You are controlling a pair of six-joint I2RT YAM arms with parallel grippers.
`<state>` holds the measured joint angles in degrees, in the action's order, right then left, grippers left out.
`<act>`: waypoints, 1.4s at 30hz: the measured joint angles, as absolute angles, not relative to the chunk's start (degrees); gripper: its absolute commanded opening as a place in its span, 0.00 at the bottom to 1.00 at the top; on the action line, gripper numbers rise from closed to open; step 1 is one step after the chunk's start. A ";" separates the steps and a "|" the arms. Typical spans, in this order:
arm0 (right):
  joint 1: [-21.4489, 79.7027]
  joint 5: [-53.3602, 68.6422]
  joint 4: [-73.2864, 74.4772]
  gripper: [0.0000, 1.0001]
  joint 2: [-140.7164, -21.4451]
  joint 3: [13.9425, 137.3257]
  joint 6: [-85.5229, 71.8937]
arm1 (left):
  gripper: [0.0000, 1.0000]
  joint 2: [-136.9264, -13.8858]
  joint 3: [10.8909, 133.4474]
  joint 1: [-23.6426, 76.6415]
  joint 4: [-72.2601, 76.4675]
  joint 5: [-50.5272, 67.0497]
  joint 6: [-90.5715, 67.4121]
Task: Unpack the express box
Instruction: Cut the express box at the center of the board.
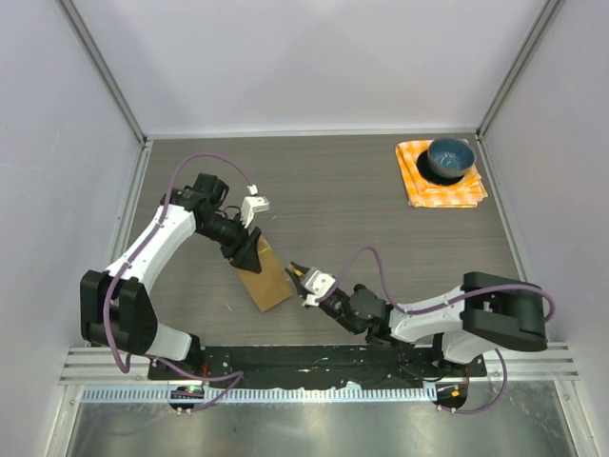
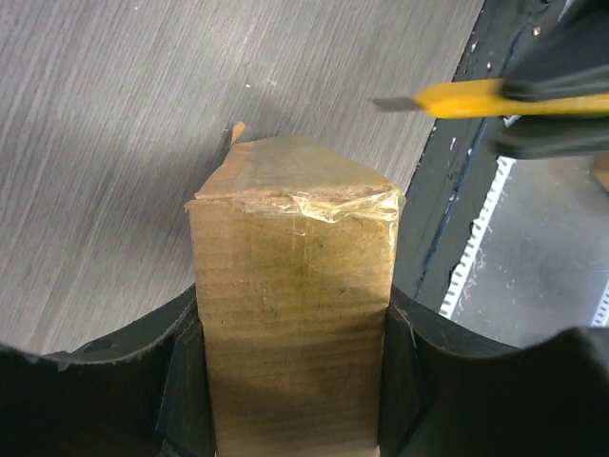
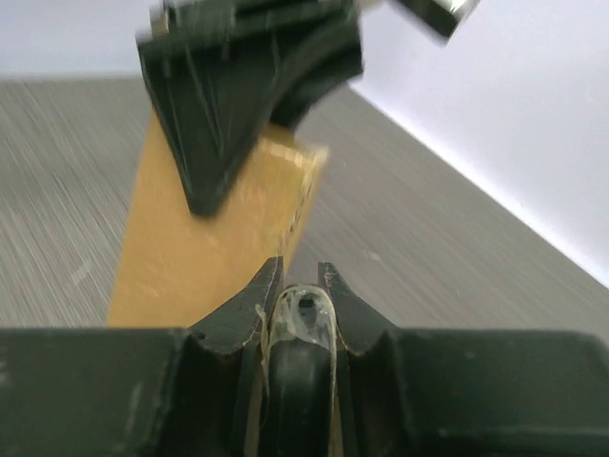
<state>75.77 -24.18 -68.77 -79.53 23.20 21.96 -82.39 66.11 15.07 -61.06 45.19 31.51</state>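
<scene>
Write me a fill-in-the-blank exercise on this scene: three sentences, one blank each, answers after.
1. The left pincer is shut on the express box, whose end is sealed with clear ____.
2. The right pincer holds a utility knife with a ____ handle.
3. The bowl on the orange checked cloth is coloured ____.

Missing words: tape; yellow; blue.
</scene>
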 measured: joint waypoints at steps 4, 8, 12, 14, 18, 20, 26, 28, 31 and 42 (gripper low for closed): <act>76.99 -27.40 -69.30 0.01 -85.69 22.63 25.21 | 0.23 -81.76 64.62 14.55 -60.75 46.78 31.44; 77.60 -28.45 -70.91 0.01 -85.95 22.61 25.39 | 0.24 -80.58 63.68 14.52 -60.31 46.92 31.90; 77.95 -28.60 -72.14 0.01 -85.76 22.61 25.36 | 0.24 -79.50 62.61 14.50 -59.96 47.29 32.86; 77.95 -28.45 -72.27 0.01 -85.36 22.61 25.36 | 0.25 -78.96 62.04 14.48 -59.90 47.79 33.50; 77.95 -28.03 -72.64 0.01 -84.73 23.97 25.41 | 0.27 -78.46 60.69 14.48 -59.77 49.63 33.76; 77.95 -27.59 -72.75 0.01 -84.73 25.08 25.56 | 0.26 -78.72 60.27 14.44 -59.83 50.89 33.78; 77.95 -26.37 -73.08 0.01 -84.73 26.92 25.56 | 0.27 -82.04 60.18 13.04 -60.80 54.63 34.57; 77.95 -26.13 -73.08 0.01 -84.73 26.92 25.54 | 0.26 -82.61 60.10 12.71 -60.93 55.37 34.72; 78.02 -25.91 -73.10 0.01 -84.73 26.92 25.43 | 0.26 -82.61 59.37 12.56 -60.69 56.23 34.70; 79.81 -26.15 -73.10 0.01 -84.77 26.92 25.34 | 0.26 -81.62 57.71 11.99 -59.75 57.32 34.26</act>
